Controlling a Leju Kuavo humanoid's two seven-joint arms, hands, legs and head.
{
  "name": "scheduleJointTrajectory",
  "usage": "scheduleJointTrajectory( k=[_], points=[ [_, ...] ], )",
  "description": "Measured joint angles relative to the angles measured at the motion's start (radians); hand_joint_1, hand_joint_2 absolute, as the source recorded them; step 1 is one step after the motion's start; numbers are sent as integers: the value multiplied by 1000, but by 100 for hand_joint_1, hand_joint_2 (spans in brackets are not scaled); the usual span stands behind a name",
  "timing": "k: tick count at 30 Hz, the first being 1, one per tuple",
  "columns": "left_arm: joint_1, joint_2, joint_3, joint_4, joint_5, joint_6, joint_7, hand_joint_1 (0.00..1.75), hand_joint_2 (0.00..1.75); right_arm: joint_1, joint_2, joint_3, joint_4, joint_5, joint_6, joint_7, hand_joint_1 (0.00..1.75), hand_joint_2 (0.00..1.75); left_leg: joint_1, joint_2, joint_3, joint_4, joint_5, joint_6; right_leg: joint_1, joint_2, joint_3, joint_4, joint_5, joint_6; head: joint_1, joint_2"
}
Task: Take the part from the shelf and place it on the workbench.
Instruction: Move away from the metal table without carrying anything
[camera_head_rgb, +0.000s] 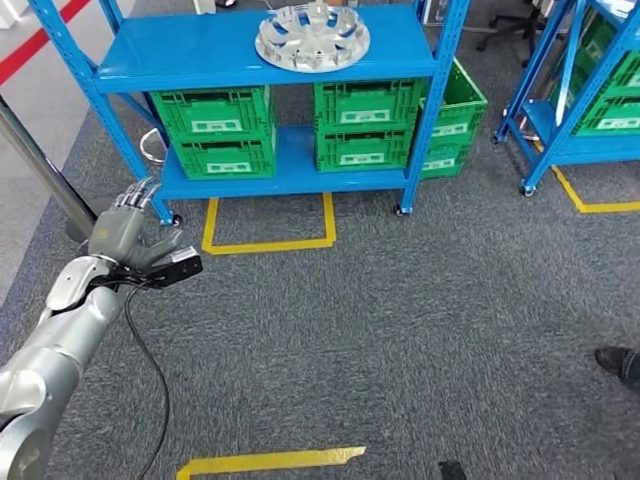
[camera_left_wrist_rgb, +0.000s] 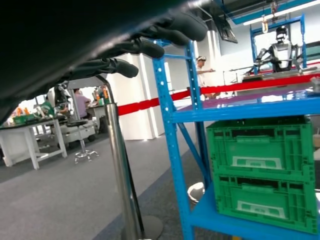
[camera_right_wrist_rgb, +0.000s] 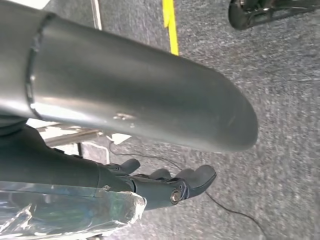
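Silver and raised at the left, the left robot hand (camera_head_rgb: 130, 232) is released, fingers spread, grasping nothing, well short of the blue shelf (camera_head_rgb: 189, 60). The part (camera_head_rgb: 312, 38), a round metal disc, lies on the top level; step closer, then reach under its rim. The right robot hand (camera_right_wrist_rgb: 170, 182) hangs toward the floor, fingers loosely apart and holding nothing.

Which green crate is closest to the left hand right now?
The lower crate of the left-hand stack under the blue shelf; it sits nearest the left hand. The other stacks lie further right.
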Motion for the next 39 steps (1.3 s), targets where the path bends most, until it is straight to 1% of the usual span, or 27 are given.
scheduleJointTrajectory(
  k=[2, 4, 6, 7, 8, 9, 10, 12, 13, 14, 17, 19, 20, 22, 23, 24, 25, 26, 27, 28, 29, 30, 34, 35, 37, 38, 39],
  points=[
    [-1, 0, 0, 1, -1, 1, 2, 0, 0, 1, 0, 0, 0, -1, 0, 1, 0, 0, 2, 0, -2, 4, -5, -8, -1, 2, 4, -5, -4, -11, 1, 0],
    [-3, 0, -1, 2, -2, 2, 4, 0, 0, 0, -1, 0, 0, -1, 0, 1, 0, 0, 5, 1, -17, 45, -31, -20, -5, 3, 13, -8, -7, -21, -2, 0],
    [-5, 1, -1, 3, -2, 3, 7, 0, 0, -1, -1, 0, 0, -1, 0, 0, 0, 0, 9, 1, -73, 156, -77, -31, -6, 4, 23, -9, -14, -29, -6, 0],
    [-3, 2, -2, 4, -2, 3, 8, 0, 0, -1, -1, 0, 0, -1, 0, 0, 0, 0, 12, 1, -112, 224, -98, -34, -6, 5, 27, -9, -17, -31, -6, 0],
    [-1, 2, -2, 5, -2, 3, 11, 0, 0, 0, -1, 0, 0, -1, 0, 0, 0, 0, 15, 1, -144, 271, -105, -36, -6, 5, 31, -9, -21, -31, -6, 0],
    [2, 2, -2, 6, -2, 3, 12, 0, 0, 0, -1, 0, 0, -1, 0, 0, 0, 0, 17, 1, -161, 286, -93, -36, -6, 6, 36, -9, -26, -31, -6, 0],
    [3, 2, -2, 7, -2, 3, 14, 0, 0, 1, -1, 0, 0, -2, 0, 0, 0, 0, 18, 1, -163, 270, -64, -35, -6, 7, 43, -9, -30, -30, -6, 0],
    [1, 2, -2, 7, -3, 3, 16, 0, 0, 0, -1, 0, 0, -2, 0, 0, 0, 0, 19, 1, -114, 146, 20, -29, -5, 8, 57, -9, -40, -26, -6, 0],
    [-2, 3, -2, 8, -4, 3, 17, 0, 0, 0, -1, 0, 0, -2, 0, 0, 0, 0, 17, 1, -85, 84, 46, -25, -4, 9, 62, -9, -45, -21, -6, 0],
    [-5, 3, -2, 8, -5, 3, 17, 0, 0, -1, -1, 0, 0, -2, 0, 0, 0, 0, 15, 1, -64, 41, 55, -20, -2, 9, 63, -9, -49, -17, -6, 0],
    [-9, 3, -2, 8, -8, 4, 18, 0, 0, -1, -1, 0, 0, -2, 1, 0, 0, 0, 13, 2, -47, 8, 39, -7, -2, 8, 64, -14, -57, 0, -4, 0],
    [-11, 3, -2, 8, -10, 5, 18, 0, 0, -2, -1, 0, 0, -2, 1, -1, 0, 0, 16, 2, -34, -3, 37, 3, -2, 6, 53, 13, -76, 9, -3, 0],
    [-13, 3, -2, 8, -11, 6, 19, 0, 0, -2, -1, 0, 0, -2, 1, -1, 0, 0, 18, 3, -28, -8, 35, 9, -1, 6, 30, 57, -96, 11, -2, 0],
    [-15, 3, -2, 8, -11, 6, 20, 0, 0, -2, -1, 0, 0, -2, 1, -1, 0, 0, 14, 3, -21, -9, 28, 17, -1, 6, -47, 190, -142, 13, -1, 0],
    [-13, 2, -2, 9, -11, 6, 21, 0, 0, 0, -1, 0, 0, -2, 1, 0, 0, 0, 12, 3, -18, -8, 23, 19, -1, 6, -85, 245, -152, 14, -1, 0],
    [-11, 1, -2, 10, -11, 6, 21, 0, 0, 1, -1, 0, 0, -3, 1, 0, 0, 0, 10, 2, -12, -8, 18, 20, -1, 6, -109, 269, -143, 14, 0, 0],
    [-9, 0, -2, 10, -11, 6, 22, 0, 0, 2, -2, 0, 0, -3, 1, 0, 0, 0, 8, 1, -5, -8, 13, 20, -1, 6, -114, 253, -114, 13, 0, 0],
    [-8, 0, -2, 10, -12, 6, 23, 0, 0, 2, -2, 0, 0, -3, 1, 0, 0, 0, 7, 1, 5, -8, 6, 19, -1, 5, -99, 201, -70, 11, 0, 0],
    [-8, -1, -2, 11, -12, 6, 23, 0, 0, 2, -3, 0, 0, -2, 1, 0, 0, 0, 6, 0, 15, -8, -2, 17, 0, 4, -73, 131, -25, 8, 0, 0],
    [-9, -1, -2, 11, -12, 6, 24, 0, 0, 1, -4, 0, 0, -2, 1, 0, 0, 0, 4, 0, 23, -7, -9, 13, 1, 3, -42, 66, 5, 4, 0, 0],
    [-11, -1, -2, 11, -12, 6, 24, 0, 0, 0, -4, 0, 0, -3, 1, 0, 0, 0, 2, 0, 27, -6, -15, 9, 2, 2, -19, 20, 19, 0, -1, 0],
    [-12, -1, -2, 12, -12, 6, 25, 0, 0, 0, -4, 0, 0, -3, 1, 0, 0, 0, 1, -1, 28, -5, -19, 5, 4, 2, -5, -2, 18, -4, -1, 0],
    [-15, -2, -2, 12, -13, 7, 26, 0, 0, 0, -4, 0, 0, -3, 1, 1, 0, 0, 3, 0, 26, 15, -42, -17, 0, 5, 17, -18, 0, -24, -3, 0],
    [-16, -1, -2, 12, -13, 7, 26, 0, 0, -1, -4, 0, 0, -3, 1, 1, 0, 0, 5, 0, 9, 53, -59, -23, -2, 5, 25, -20, -3, -29, -5, 0],
    [-16, 0, -2, 13, -13, 7, 27, 0, 0, -1, -4, 0, 0, -2, 1, 0, 0, 0, 11, 1, -65, 186, -105, -33, -2, 6, 39, -21, -14, -35, -8, 0],
    [-14, 0, -2, 14, -13, 7, 27, 0, 0, -1, -4, 0, 0, -2, 1, 0, 0, 0, 14, 1, -106, 249, -119, -37, -2, 7, 46, -21, -21, -36, -8, 0],
    [-11, 1, -2, 15, -13, 7, 27, 0, 0, 1, -4, 0, 0, -3, 1, 0, 0, 0, 17, 1, -137, 285, -117, -38, -2, 7, 55, -21, -28, -35, -8, 0]
  ],
)
